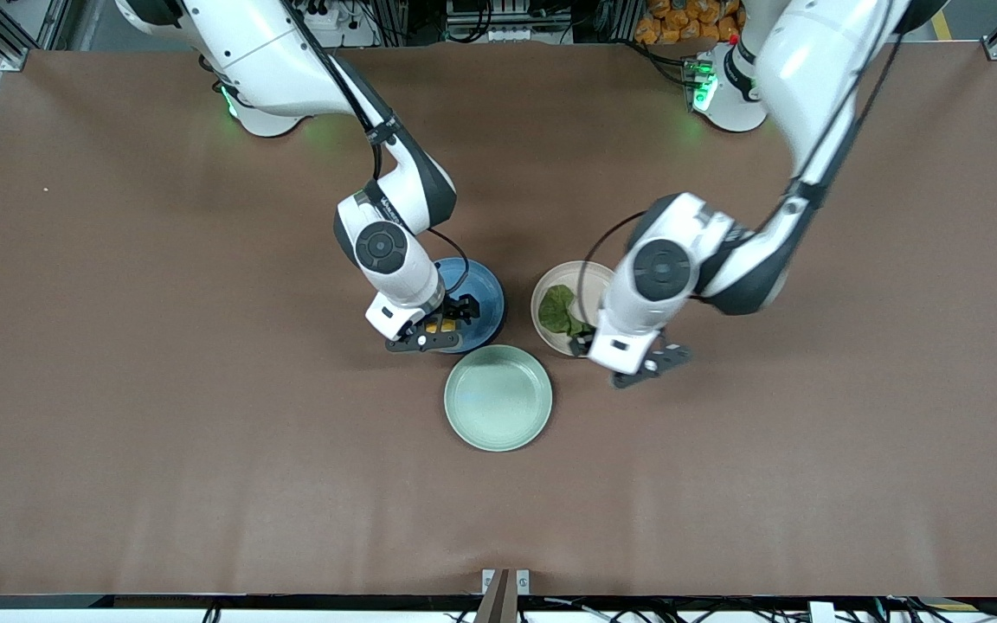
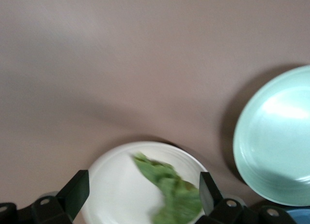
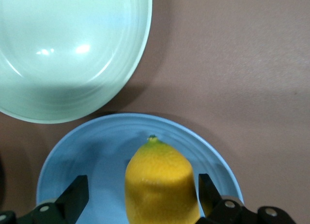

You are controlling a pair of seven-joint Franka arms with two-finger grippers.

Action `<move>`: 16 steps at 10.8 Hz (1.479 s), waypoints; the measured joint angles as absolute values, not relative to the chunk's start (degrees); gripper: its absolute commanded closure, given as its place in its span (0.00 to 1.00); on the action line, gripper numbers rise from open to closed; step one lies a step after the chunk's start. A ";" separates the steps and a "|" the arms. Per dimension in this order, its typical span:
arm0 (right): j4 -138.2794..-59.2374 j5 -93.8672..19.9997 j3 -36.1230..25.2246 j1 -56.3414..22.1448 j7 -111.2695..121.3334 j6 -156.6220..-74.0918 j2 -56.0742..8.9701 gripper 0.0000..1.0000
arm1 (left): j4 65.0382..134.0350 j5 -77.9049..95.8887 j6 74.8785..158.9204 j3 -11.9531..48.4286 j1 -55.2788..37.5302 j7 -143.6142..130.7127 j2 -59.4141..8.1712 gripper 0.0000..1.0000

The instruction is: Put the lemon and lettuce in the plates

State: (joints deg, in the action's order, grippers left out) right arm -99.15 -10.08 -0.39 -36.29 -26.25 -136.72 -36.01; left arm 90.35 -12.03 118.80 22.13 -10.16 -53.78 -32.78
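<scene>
Roughly, front edge of the bench first, base edge last:

Mint plate (image 1: 498, 397): nearest the front edge, mid-bench; holds nothing and is not one of the task's plates.

Left gripper (image 1: 589, 344): over the beige-pink plate's front rim; jaws spread wide, pinching nothing, as the left wrist view shows.

Right gripper (image 1: 440, 330): low over the blue plate's front part; jaws spread on either side of the lemon, with a gap showing only at the left side in the right wrist view.

Beige-pink plate (image 1: 544, 294): just farther from the front edge than the mint plate, toward the left arm's end.

Lettuce (image 1: 560, 310): lying in the beige-pink plate; long axis seems to run front edge to base edge.

Blue plate (image 1: 481, 285): beside the beige-pink one, toward the right arm's end.

Lemon (image 3: 161, 185): in the blue plate; pointed tip faces the mint plate, long axis running that way.

Progress: both items look placed; I judge only the arms' retreat remains.
</scene>
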 measured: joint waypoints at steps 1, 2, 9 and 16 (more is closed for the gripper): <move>-96.61 -10.08 -0.56 -35.85 -26.33 -132.54 -35.97 0.00 | 90.28 -12.03 116.41 22.09 -8.05 -49.00 -30.39 0.00; -93.52 -10.08 -0.74 -34.85 -26.32 -128.02 -35.90 0.00 | 90.23 -12.04 113.55 22.08 -6.01 -44.95 -28.04 0.00; -81.40 -7.72 -1.30 -20.42 -10.93 -104.93 -35.61 0.00 | 90.12 -9.98 96.47 22.25 6.48 -20.75 -14.10 0.00; -80.24 0.12 -1.40 -7.49 0.10 -96.91 -30.27 0.00 | 90.00 -4.53 90.37 21.96 12.91 -14.88 -2.37 0.00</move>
